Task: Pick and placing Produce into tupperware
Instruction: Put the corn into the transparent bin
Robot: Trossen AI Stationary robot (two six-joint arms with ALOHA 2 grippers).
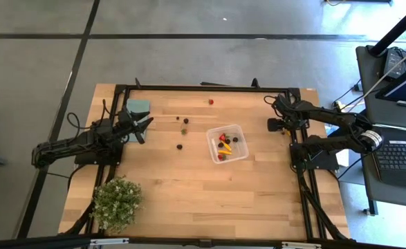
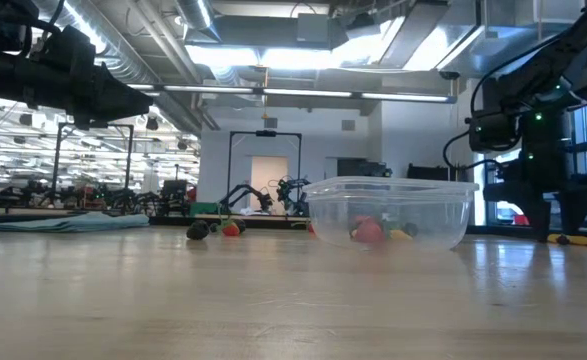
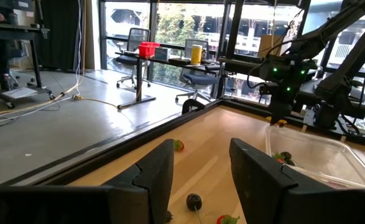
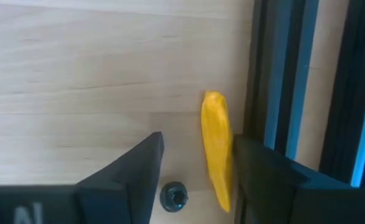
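The clear tupperware (image 1: pixel 227 143) stands right of the table's middle with several produce pieces in it. Loose produce lies left of it: a red piece (image 1: pixel 211 102) and dark bits (image 1: pixel 180 146). A yellow elongated piece (image 4: pixel 216 152) lies on the wood by the table's right frame rail. My right gripper (image 4: pixel 198 171) points down over it, open, one finger on each side. At the table's left, my left gripper (image 3: pixel 201 174) is held level and open with nothing between its fingers. My right gripper comes at the yellow piece from above, its fingers standing either side of the piece's near half (image 4: pixel 222 180) and across it. The piece lies flat on the table close against one finger (image 4: pixel 257 174). Whether that finger touches it, I cannot tell.
A black frame rail (image 4: pixel 294 93) runs right beside the yellow piece, and a small dark berry sits on the wood between the fingers. A flat teal rectangle (image 1: pixel 138 106) lies at the far left, a potted plant (image 1: pixel 117 202) at the near left.
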